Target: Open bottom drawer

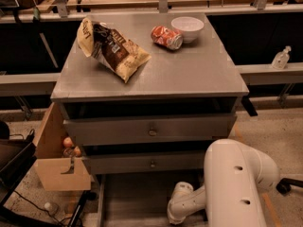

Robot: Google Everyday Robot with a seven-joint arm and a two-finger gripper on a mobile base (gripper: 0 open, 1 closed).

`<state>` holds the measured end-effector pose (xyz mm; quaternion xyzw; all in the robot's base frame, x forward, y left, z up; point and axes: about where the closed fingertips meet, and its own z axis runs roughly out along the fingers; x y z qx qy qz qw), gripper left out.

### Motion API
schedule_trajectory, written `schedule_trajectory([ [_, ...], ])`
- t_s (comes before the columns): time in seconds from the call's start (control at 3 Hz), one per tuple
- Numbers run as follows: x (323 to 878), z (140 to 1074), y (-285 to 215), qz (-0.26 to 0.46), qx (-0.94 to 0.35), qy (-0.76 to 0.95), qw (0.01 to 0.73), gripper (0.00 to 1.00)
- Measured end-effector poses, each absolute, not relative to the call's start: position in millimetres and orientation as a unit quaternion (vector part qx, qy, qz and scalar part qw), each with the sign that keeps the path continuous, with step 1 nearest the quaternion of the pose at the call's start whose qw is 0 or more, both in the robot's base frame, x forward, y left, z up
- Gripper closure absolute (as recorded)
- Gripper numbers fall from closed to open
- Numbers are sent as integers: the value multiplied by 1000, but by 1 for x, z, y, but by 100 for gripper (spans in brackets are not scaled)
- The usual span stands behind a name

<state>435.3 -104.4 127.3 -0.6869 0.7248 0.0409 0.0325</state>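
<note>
Two upper drawers: top drawer (152, 129) and middle drawer (152, 163), knobbed fronts stacked at frame centre.
Bottom drawer (137, 197): bottom centre, beneath the middle front, looks pulled out, bare floor facing up.
Gripper (176, 215): bottom edge, right of centre, over that drawer, ending the white arm (236, 188); how far open, cannot tell.
Tabletop (189, 74): chip bag (113, 51) upper left; soda can (166, 37) on its side just beside white bowl (187, 28), upper centre.
Cardboard box (59, 174): lower left, beside the drawers.
</note>
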Motion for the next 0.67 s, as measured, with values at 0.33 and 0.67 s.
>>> schedule_trajectory([
  [0.33,436,129,-103,43,-685,727,29,100],
  [0.67,436,129,-103,43,-685,727,29,100],
])
